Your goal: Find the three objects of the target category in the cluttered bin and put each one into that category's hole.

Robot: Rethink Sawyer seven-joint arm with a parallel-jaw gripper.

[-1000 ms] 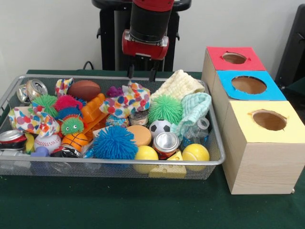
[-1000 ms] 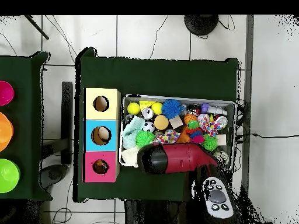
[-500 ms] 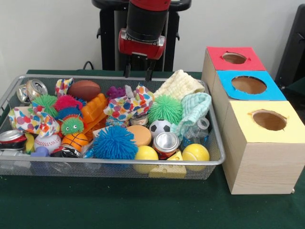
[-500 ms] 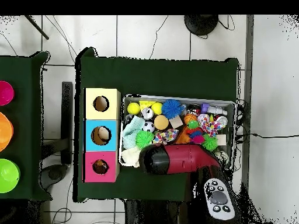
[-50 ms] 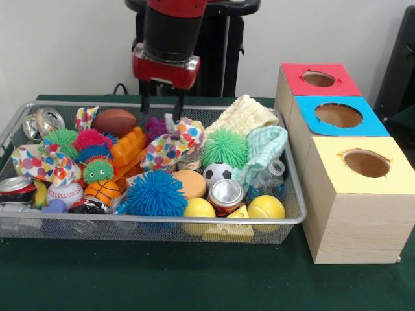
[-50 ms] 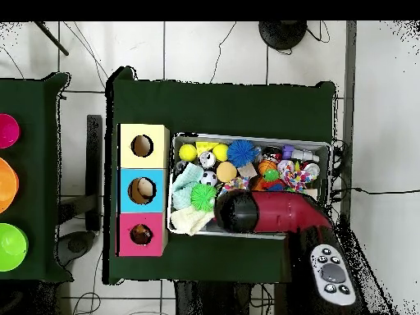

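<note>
My gripper (image 5: 161,107) hangs open with nothing between its fingers, over the far side of the wire bin (image 5: 155,223). It is just above a purple toy (image 5: 155,124) and a polka-dot cloth (image 5: 170,146). The bin holds a brown football (image 5: 114,121), a green spiky ball (image 5: 225,148), a blue spiky ball (image 5: 155,193), a soccer ball (image 5: 218,172), a can (image 5: 225,194) and two yellow balls (image 5: 198,208). In the overhead view the red arm (image 6: 271,213) covers the gripper and part of the bin (image 6: 246,137).
Three wooden boxes stand beside the bin, each with a hole: red top (image 5: 318,79), blue top (image 5: 337,115), yellow top (image 5: 364,163). Cream cloth (image 5: 243,115) and mint cloth (image 5: 266,146) lie at the bin's box end. Crushed cans (image 5: 45,120) sit at the other end.
The gripper has moved left in the front view, from above the cream cloth's edge to above the purple toy, staying open. In the overhead view the arm has swung right.
</note>
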